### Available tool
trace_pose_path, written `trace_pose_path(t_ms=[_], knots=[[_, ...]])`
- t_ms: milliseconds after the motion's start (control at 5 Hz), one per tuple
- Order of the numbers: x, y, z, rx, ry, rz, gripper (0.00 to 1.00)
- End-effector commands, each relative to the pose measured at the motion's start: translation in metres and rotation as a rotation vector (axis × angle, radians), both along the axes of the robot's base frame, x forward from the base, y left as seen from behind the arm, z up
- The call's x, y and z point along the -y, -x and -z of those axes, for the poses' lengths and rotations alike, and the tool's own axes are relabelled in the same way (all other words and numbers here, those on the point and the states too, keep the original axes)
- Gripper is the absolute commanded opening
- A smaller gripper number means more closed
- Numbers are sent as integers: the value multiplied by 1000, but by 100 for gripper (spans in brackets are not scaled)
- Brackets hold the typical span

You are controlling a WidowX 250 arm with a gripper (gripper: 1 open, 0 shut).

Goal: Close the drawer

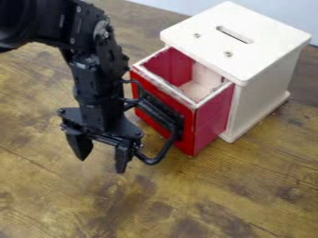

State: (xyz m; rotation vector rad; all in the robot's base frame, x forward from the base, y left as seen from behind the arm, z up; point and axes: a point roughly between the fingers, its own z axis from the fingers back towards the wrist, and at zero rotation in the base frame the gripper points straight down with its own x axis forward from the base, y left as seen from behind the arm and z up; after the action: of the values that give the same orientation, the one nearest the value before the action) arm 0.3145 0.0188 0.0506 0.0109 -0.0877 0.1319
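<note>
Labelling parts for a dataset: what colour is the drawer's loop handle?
Black, a wire loop handle on the red drawer front, seen in the camera view.

Prob. lab: bare wood table [248,200].

A red box-shaped drawer [187,98] with a black wire loop handle [154,135] stands pulled out of a cream wooden cube housing [255,56] on the brown wooden surface [236,195]. The black robot gripper [102,154] hangs just beside the handle, jaws spread apart, pointing down.
</note>
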Motion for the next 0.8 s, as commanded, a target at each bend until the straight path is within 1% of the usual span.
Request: trace_pose_path(t_ms=[0,200,400,600], knots=[[0,-26,-14,127,18,-34,100],[-3,-38,-15,151,21,-48,100],[-5,-49,-21,157,15,-67,100],[-8,-57,-14,89,-9,-41,100]])
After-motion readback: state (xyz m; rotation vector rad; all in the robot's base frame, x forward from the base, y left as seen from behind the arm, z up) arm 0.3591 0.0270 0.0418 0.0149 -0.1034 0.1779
